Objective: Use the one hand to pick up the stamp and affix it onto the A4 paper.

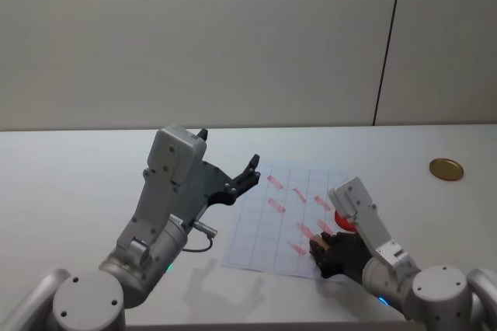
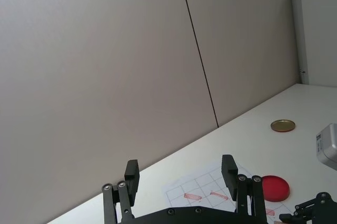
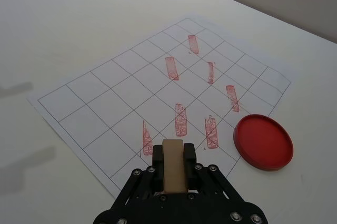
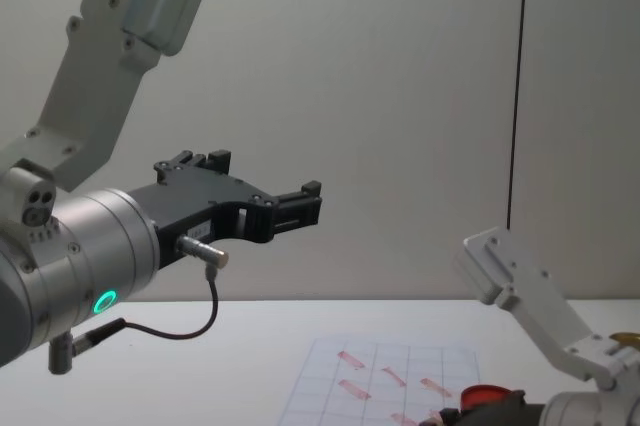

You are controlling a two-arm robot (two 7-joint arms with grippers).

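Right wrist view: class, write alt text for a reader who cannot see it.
The right gripper, shut on the stamp, points it at the edge of the gridded paper, which bears seven red marks. A red disc lies at the paper's edge nearby.

Off-task items I log from here:
- One round red disc (image 3: 263,141), lying flat.
- One round gold-brown disc (image 1: 446,168), well apart from the red one, far right on the table.
- One white table (image 1: 78,175).
- One pale grey wall (image 1: 194,36) behind, with a dark vertical seam (image 1: 388,36).
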